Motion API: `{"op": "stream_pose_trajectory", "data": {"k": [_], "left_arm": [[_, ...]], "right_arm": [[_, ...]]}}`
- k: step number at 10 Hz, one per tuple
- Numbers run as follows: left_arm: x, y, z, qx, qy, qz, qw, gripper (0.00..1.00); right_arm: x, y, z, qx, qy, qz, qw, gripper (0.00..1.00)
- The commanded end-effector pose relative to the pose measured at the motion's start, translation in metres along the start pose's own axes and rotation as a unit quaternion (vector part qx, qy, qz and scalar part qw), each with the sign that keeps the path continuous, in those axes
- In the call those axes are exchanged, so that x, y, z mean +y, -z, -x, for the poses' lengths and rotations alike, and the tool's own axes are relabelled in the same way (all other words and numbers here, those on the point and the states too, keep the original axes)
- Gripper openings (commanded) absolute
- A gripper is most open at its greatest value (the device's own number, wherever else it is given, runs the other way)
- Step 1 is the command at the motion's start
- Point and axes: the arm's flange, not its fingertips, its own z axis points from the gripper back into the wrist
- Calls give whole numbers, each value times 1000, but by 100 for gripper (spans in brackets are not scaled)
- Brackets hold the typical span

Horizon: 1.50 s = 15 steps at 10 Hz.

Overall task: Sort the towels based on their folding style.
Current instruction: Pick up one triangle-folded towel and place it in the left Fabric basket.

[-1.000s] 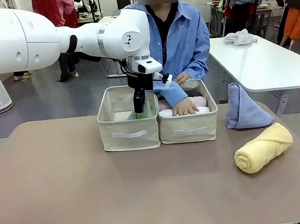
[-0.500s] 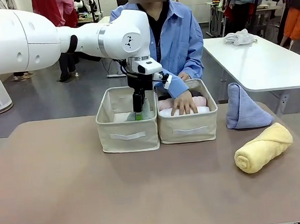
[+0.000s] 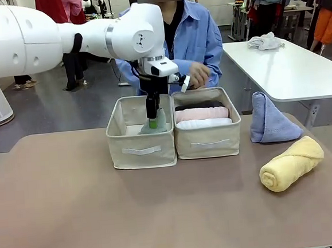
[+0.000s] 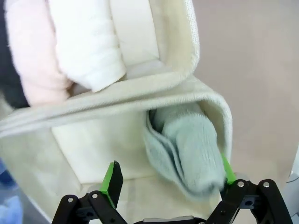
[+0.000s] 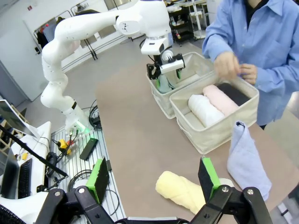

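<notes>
Waiting on the near tabletop [image 3: 104, 209] – yellow roll [image 3: 291, 164], periwinkle cone [image 3: 272, 121] behind it, both unsorted. Right end effector [image 5: 154, 179] is hovering agape, empty. Farther back, left end effector [image 4: 169, 172] is hanging wide apart in the left box [image 3: 142, 151], gripping nothing – mint-green cone [image 4: 189, 149] is lying inside vs. the wall. Placing looks done; next probably calling for lifting clear, then fetching the periwinkle cone.

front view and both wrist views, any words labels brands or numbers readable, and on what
No words or numbers can be read in any view.
left box, front strip: blank white.
right box, front strip: blank white.
left arm, wrist joint: small dark logo mark, no letters legible.
</notes>
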Motion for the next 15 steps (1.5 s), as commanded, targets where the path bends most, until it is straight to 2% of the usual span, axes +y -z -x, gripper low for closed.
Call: {"op": "stream_pose_trajectory", "data": {"k": [1, 3, 5, 7, 10, 12, 13, 15], "left_arm": [[-24, -49, 33, -5, 26, -19, 999, 100], [-69, -91, 87, -5, 50, -21, 998, 100], [-113, -117, 150, -53, 33, -64, 996, 100], [-149, -123, 205, -98, 3, -94, 991, 100], [-173, -113, 256, -132, -36, -103, 985, 100], [-166, -113, 268, -140, -59, -91, 984, 100], [-170, -119, 264, -120, -52, -92, 987, 100], [-170, -119, 264, -120, -52, -92, 987, 100]], "right_arm": [[1, 0, 0, 2, 0, -3, 1000, 100], [1, 0, 0, 2, 0, -3, 1000, 100], [1, 0, 0, 2, 0, -3, 1000, 100], [1, 0, 0, 2, 0, -3, 1000, 100], [1, 0, 0, 2, 0, -3, 1000, 100], [1, 0, 0, 2, 0, -3, 1000, 100], [1, 0, 0, 2, 0, -3, 1000, 100], [1, 0, 0, 2, 0, -3, 1000, 100]]}}
